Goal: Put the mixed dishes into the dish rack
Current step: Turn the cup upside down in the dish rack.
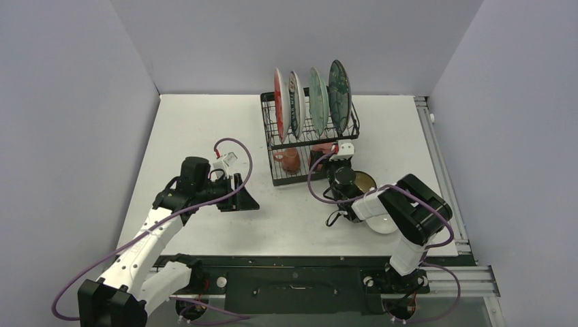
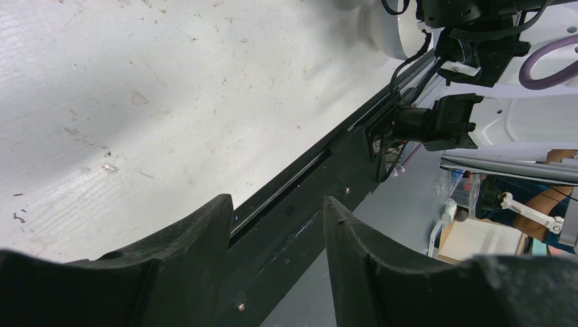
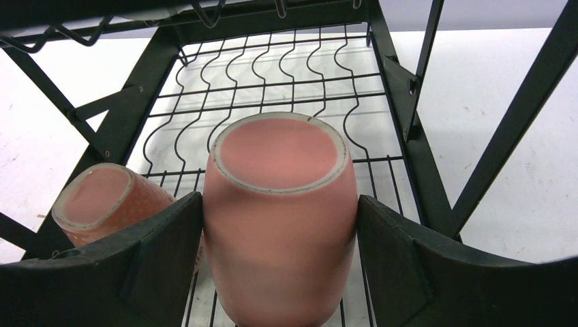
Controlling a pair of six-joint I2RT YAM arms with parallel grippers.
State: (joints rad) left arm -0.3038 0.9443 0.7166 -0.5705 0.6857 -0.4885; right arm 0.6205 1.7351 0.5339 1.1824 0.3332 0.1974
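Observation:
The black wire dish rack point(image 1: 271, 139) holds four plates upright on top: red-orange point(image 1: 278, 95), white point(image 1: 295, 102), light green point(image 1: 317, 95) and dark teal point(image 1: 339, 85). My right gripper point(image 1: 332, 161) reaches into the lower tray point(image 3: 272, 82) and is shut on the pink mug point(image 3: 279, 204), whose base faces the camera; the mug also shows in the top view point(image 1: 320, 147). A dotted pinkish-orange mug point(image 3: 95, 197) lies tilted to its left in the tray. My left gripper point(image 1: 240, 193) is open and empty above the table, as the left wrist view point(image 2: 278, 204) shows.
A brown bowl point(image 1: 366, 180) sits on the table right of the rack, partly hidden by my right arm. A small white bowl point(image 1: 383, 223) sits nearer the front edge under that arm. The black mounting rail point(image 2: 300, 197) runs along the front edge.

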